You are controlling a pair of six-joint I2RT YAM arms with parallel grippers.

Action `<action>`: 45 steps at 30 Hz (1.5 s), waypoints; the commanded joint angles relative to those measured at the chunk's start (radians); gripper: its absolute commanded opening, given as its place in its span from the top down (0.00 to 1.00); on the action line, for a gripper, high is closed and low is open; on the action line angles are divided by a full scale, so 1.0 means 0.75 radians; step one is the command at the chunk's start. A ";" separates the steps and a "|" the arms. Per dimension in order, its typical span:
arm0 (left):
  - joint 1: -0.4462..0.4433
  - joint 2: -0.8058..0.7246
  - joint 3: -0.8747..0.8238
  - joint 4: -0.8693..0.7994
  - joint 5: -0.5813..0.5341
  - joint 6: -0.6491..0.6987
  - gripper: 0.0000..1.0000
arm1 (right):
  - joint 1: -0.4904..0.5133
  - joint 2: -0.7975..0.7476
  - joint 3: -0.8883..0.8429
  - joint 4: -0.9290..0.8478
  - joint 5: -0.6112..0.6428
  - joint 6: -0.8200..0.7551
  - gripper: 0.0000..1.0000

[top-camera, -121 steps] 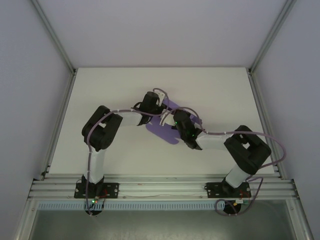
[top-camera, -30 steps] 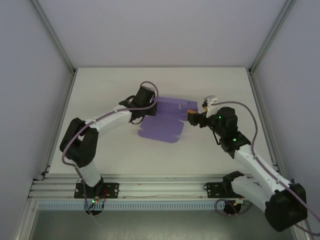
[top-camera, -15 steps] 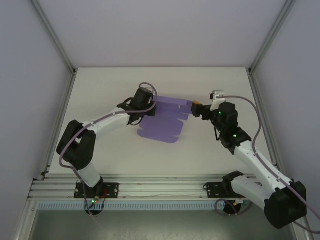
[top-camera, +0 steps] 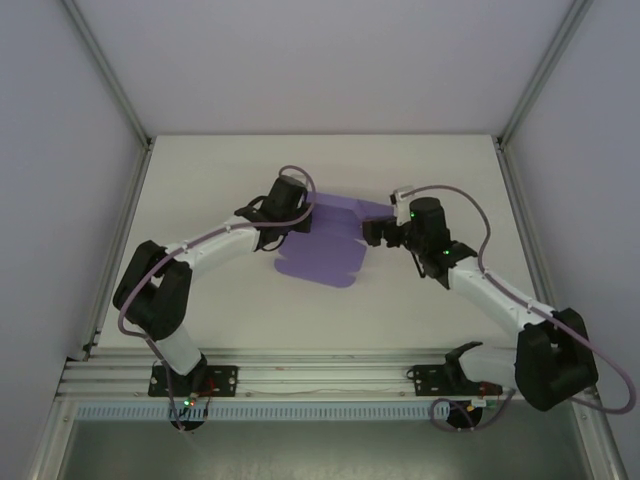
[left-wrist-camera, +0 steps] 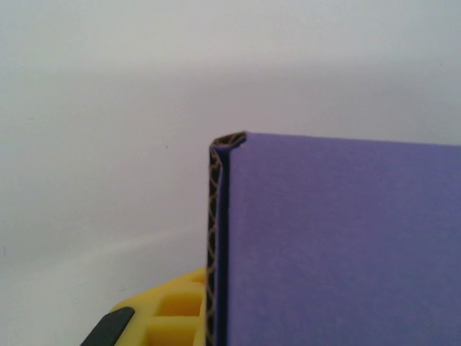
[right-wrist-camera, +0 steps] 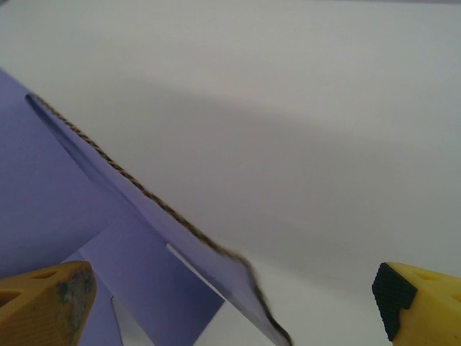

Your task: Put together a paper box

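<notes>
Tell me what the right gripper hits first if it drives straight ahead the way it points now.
The paper box. In the right wrist view its raised flap, corrugated edge up, crosses the gap of the open right gripper just ahead. Depth is hard to judge, but it looks close.

Soft, diffuse light keeps the white surface (top-camera: 220, 310) bright, with a faint broad shadow beyond the right end effector (right-wrist-camera: 230, 303), which is itself out of focus, like the nearest edge of the paper box (right-wrist-camera: 43, 202).
</notes>
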 commanded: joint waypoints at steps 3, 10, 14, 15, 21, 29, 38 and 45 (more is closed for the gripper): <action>-0.027 -0.047 0.019 0.093 0.081 0.000 1.00 | 0.028 0.053 0.054 0.183 0.028 0.060 0.00; -0.079 -0.028 0.047 0.055 -0.016 0.038 1.00 | 0.086 0.155 0.155 0.298 0.392 0.298 0.00; -0.097 -0.021 0.031 0.117 -0.038 -0.068 1.00 | 0.145 0.196 0.126 0.427 0.617 0.588 0.00; -0.103 -0.015 0.029 0.136 -0.037 -0.092 1.00 | 0.164 0.209 0.131 0.421 0.680 0.643 0.00; -0.151 0.015 0.076 0.088 -0.190 -0.116 1.00 | 0.219 0.254 0.220 0.186 1.006 0.990 0.00; -0.163 0.006 0.052 0.119 -0.211 -0.134 1.00 | 0.220 0.213 0.201 0.128 0.889 0.838 0.00; -0.101 -0.058 -0.010 0.197 -0.094 -0.137 1.00 | 0.204 -0.272 -0.035 -0.243 0.766 0.617 0.00; -0.059 -0.129 -0.096 0.269 0.076 -0.080 1.00 | -0.016 -0.589 -0.177 -0.401 0.620 0.684 0.00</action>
